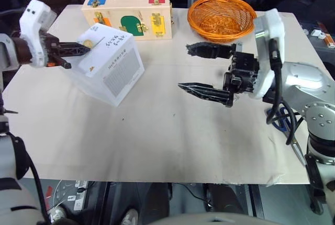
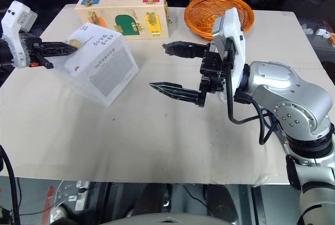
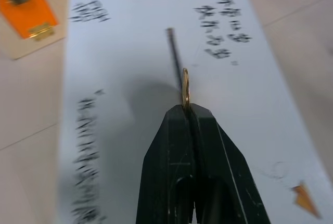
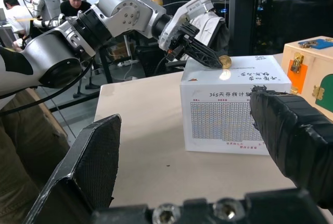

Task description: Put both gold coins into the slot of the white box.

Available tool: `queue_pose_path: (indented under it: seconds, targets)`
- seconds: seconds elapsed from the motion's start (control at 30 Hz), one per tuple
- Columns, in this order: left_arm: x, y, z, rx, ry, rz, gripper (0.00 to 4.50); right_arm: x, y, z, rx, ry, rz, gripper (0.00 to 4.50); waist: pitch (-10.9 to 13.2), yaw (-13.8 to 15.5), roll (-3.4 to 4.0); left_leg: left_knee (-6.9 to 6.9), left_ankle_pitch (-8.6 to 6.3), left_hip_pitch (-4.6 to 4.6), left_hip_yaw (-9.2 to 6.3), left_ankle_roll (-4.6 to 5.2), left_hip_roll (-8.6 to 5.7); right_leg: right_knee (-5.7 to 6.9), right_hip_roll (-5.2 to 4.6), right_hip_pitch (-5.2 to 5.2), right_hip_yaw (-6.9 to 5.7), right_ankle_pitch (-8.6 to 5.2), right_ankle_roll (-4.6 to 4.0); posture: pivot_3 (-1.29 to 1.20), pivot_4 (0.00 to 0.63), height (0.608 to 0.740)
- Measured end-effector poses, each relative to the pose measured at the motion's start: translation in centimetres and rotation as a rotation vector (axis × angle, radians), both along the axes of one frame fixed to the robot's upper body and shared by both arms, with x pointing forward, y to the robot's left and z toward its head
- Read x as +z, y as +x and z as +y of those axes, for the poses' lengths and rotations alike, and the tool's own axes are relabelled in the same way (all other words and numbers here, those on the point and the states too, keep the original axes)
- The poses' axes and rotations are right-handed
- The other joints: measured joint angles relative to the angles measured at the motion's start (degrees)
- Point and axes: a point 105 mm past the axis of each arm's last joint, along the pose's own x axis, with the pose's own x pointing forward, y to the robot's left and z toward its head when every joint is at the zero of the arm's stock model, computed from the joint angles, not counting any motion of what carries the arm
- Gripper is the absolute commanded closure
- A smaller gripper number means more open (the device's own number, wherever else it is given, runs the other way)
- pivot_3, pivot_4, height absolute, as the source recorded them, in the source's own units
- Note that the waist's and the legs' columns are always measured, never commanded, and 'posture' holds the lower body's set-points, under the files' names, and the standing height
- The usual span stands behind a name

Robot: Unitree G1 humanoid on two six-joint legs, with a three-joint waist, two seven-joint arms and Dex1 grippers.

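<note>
1. Here the left gripper (image 1: 84, 48) is reaching in from the table's left edge, its two black fingers pressed together and pinching one gold coin (image 3: 185, 89) by its lower edge.
2. The coin is standing on edge just over the slot (image 3: 175, 57), in line with it; whether it is already touching the slit I cannot tell.
3. The slot is running as a thin dark line along the middle of the top face of the white box (image 1: 112, 68), between patches of black print.
4. The white box is sitting on the pale table (image 1: 157, 146) towards its left side, with an orange triangle mark (image 3: 303, 197) near one corner of the top face.
5. The right gripper (image 1: 191, 68) is hanging above the middle of the table, pointing left, its fingers spread wide with nothing between them.
6. Behind the white box, a wooden box (image 1: 128, 13) with coloured latches is standing at the far edge, and an orange wicker basket (image 1: 221, 17) is sitting to its right.
</note>
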Motion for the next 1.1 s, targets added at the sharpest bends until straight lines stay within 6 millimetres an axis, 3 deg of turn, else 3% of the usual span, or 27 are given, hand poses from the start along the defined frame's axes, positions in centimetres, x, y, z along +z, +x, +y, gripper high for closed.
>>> queue_pose_path:
  seconds: [1.1]
  targets:
    - [0.22, 0.39, 0.17, 0.049, 0.029, 0.011, 4.50, -0.42, -0.08, 0.11, -0.016, -0.014, 0.001, 0.07, 0.0, -0.1, 0.00, 0.08, 0.01, 0.01, -0.03, 0.00, 0.00, 0.08, 0.00, 0.02, -0.04, 0.00, 0.00, 0.00, 0.150, 0.726]
